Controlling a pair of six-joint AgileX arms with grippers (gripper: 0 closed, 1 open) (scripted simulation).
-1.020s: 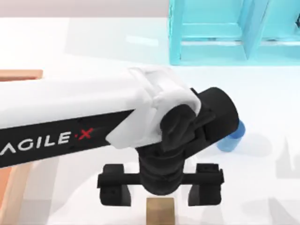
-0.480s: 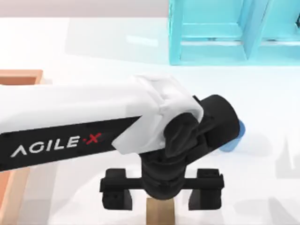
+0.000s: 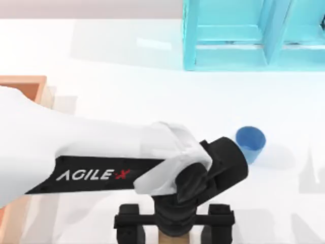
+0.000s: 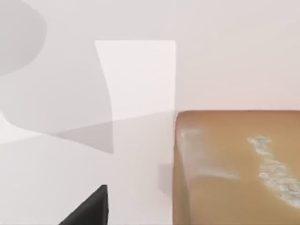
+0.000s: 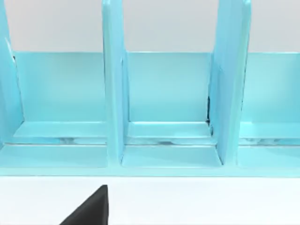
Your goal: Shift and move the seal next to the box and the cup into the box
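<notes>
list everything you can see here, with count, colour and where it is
cup: 1, blue, upright on the table, right of centre, apart from the arm
seal: 1, golden-tan with a pale speckled mark, at the table's near edge, under the left gripper
box: 1, orange-brown floor with pale wood rim, at the table's left edge, mostly hidden by the arm
shelf: 1, cyan, with upright dividers, at the far right of the table
table: 1, white
left gripper: 1, black on a white arm, open, straddling the seal
right gripper: 1, black finger, facing the shelf
</notes>
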